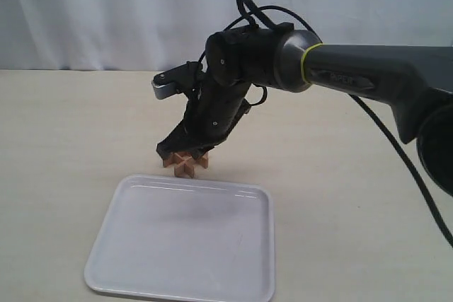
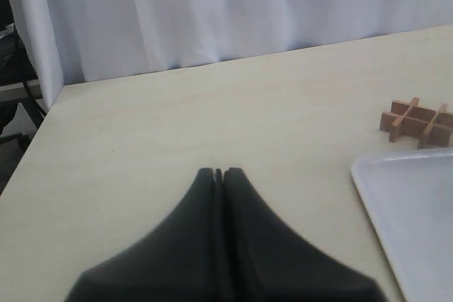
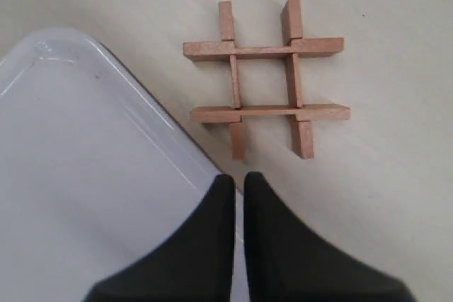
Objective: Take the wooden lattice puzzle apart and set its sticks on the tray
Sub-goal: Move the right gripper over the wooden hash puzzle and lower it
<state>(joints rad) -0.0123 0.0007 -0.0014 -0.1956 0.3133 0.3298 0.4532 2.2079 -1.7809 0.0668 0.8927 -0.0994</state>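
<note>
Right gripper [image 3: 237, 178] hangs over the line where the tray [image 3: 85, 175] rim meets open surface [image 3: 396, 196]. Jaws are nearly together with just a slit between them, holding nothing. The wooden lattice puzzle [image 3: 265, 79] lies flat just ahead of its tips, all four sticks [image 3: 263, 49] interlocked, close beside the rim with a sliver of surface between. My read: it's parked by the tray so each stick gets a short hop. I'd open wider before going in. Left gripper [image 2: 219, 172] is pinched closed and empty, well back from the puzzle. Surface is pale beige and matte, with a white curtain [image 2: 212, 12] behind.
</note>
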